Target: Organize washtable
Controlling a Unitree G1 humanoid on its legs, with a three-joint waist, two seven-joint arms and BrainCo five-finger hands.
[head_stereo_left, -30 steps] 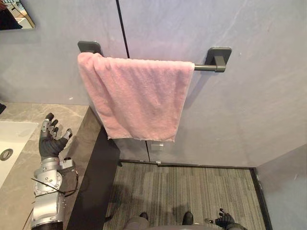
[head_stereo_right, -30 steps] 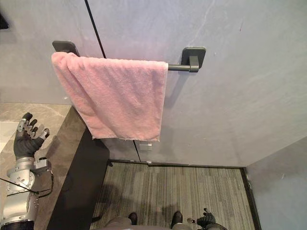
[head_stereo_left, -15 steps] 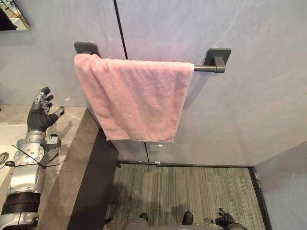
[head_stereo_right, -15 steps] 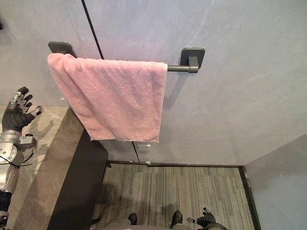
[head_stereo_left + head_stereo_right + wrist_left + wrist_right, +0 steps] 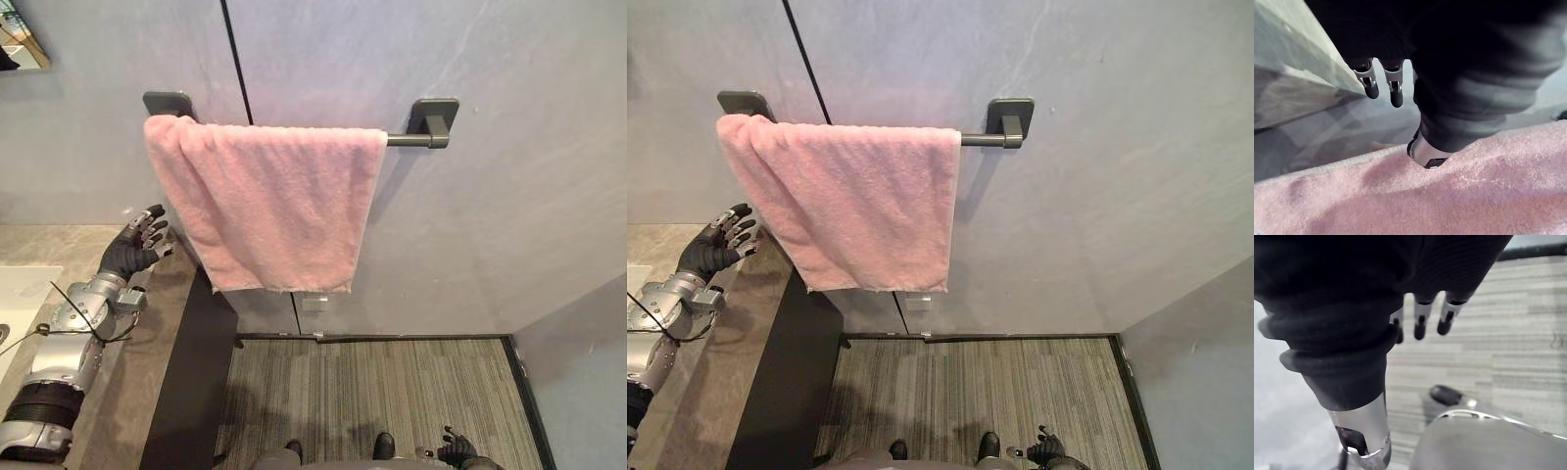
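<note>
The left hand (image 5: 132, 250) is just beside the pink towel (image 5: 274, 206), fingers spread, holding nothing; the right hand (image 5: 457, 451) hangs well below it, relaxed, empty.

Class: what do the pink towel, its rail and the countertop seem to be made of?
Pink towel: likely terry cotton, fuzzy looped pile. Rail: probably metal, smooth matt dark grey finish. Countertop: stone or stone-look, grey-brown veining, faint sheen.
</note>
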